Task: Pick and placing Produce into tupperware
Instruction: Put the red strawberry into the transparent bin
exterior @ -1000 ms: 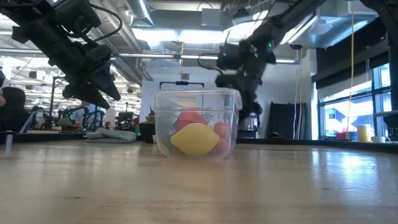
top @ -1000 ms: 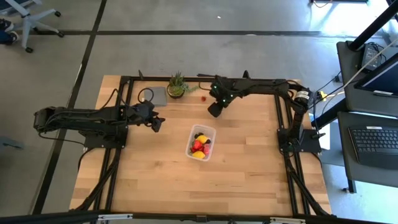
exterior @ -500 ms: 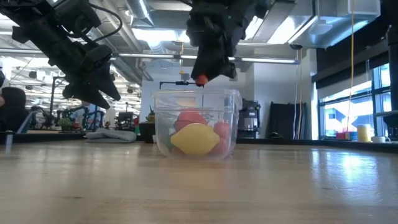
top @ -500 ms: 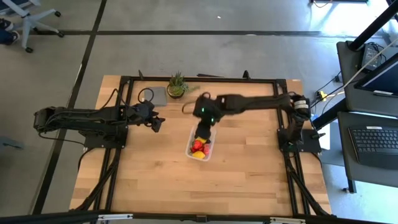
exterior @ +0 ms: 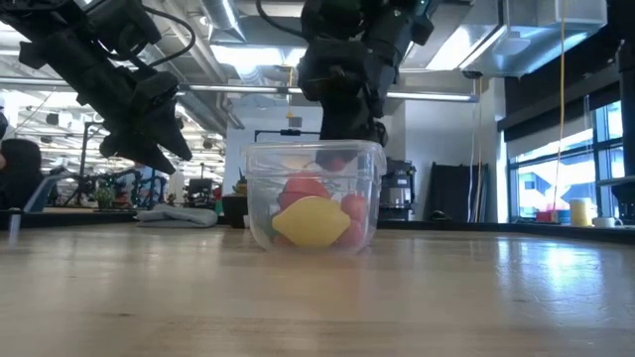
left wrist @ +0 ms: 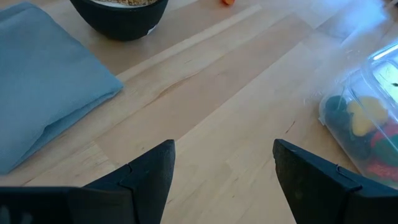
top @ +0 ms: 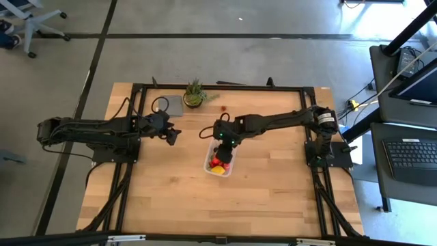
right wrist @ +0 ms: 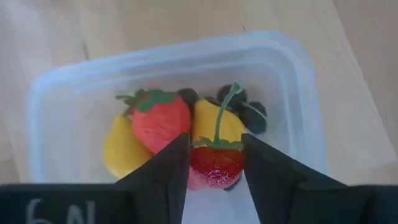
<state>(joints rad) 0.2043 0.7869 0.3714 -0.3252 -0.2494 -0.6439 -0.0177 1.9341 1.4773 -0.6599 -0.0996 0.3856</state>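
Note:
The clear tupperware tub stands on the middle of the wooden table. It holds a yellow lemon piece, a red strawberry and dark berries. My right gripper is over the tub's far half, its fingers reaching to the rim, shut on another strawberry piece. My left gripper hangs open above the table, left of the tub. My right gripper pinches the red strawberry piece by its two sides between the two fingers. The fingers come from above, pointing down into the tub. The green stalk curls away from the fingers. Whether the piece rests on the fruit below, I cannot tell.
A green spiky potted plant and a flat grey cloth piece sit at the far edge. A small red-orange piece lies on the table near the pot. Bare wood lies toward the near edge.
My right gripper has swung from the far edge beside the plant to above the tub, carrying a red piece at its fingertips. It has then come down until its fingers reach the tub's rim. The tub has stayed in place.

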